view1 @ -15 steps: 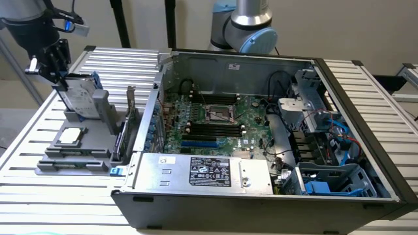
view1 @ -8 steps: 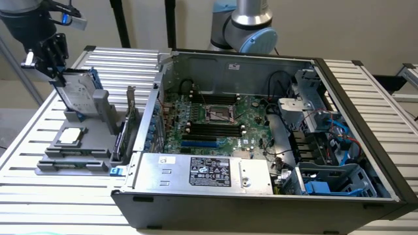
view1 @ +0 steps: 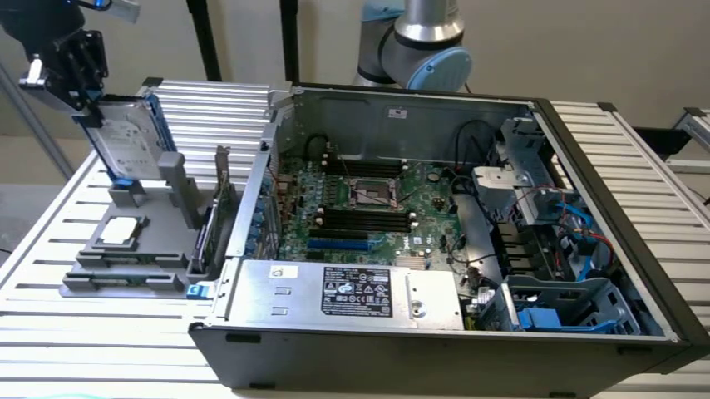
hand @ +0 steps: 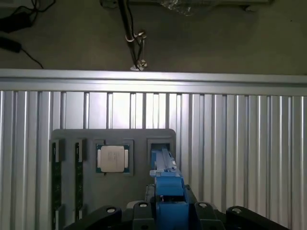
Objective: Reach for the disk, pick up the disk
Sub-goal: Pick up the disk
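1. The pincer (view1: 86,104) is closed on the upper end of the disk (view1: 120,137). In the wrist view the blue carrier sits clamped between its jaws.
2. The disk stands upright over the slot of the grey holder (view1: 166,243), on the desk (view1: 222,108) at the exterior view's left of the computer case (view1: 411,104). We cannot tell whether its lower end is clear of the slot.
3. We judge it stiff, dense and shock-sensitive. The plastic carrier's end is the sound place to grip, not the labelled face.
4. A grey post (view1: 178,179) stands just beside it and the chip (view1: 120,231) lies near, but the space straight above is open.
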Tool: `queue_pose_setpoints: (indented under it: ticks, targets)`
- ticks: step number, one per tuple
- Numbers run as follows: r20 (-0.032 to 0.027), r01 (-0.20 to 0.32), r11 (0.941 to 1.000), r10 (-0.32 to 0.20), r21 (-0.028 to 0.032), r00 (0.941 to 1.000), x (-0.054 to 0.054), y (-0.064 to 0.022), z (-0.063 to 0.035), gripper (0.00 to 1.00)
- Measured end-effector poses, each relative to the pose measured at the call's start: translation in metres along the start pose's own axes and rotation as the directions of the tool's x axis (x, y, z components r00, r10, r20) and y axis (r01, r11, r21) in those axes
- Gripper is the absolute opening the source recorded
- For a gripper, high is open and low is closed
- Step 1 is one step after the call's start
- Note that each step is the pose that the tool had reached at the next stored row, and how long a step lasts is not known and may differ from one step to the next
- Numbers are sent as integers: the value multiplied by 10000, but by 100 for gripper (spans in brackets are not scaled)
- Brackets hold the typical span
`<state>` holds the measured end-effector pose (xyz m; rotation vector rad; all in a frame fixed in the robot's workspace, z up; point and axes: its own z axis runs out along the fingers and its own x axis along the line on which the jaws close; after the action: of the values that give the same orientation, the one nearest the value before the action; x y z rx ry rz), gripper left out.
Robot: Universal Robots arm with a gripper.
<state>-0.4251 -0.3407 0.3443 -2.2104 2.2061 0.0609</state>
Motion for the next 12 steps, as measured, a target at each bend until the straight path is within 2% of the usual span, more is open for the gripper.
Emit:
queue_pose_setpoints:
  ticks: [7,12]
  targets:
    - [2,-1,10000,1,-10,10000,-10,-84,-319,33]
    - [27,4,10000,-3,-42,10000,-12,-279,-549,33]
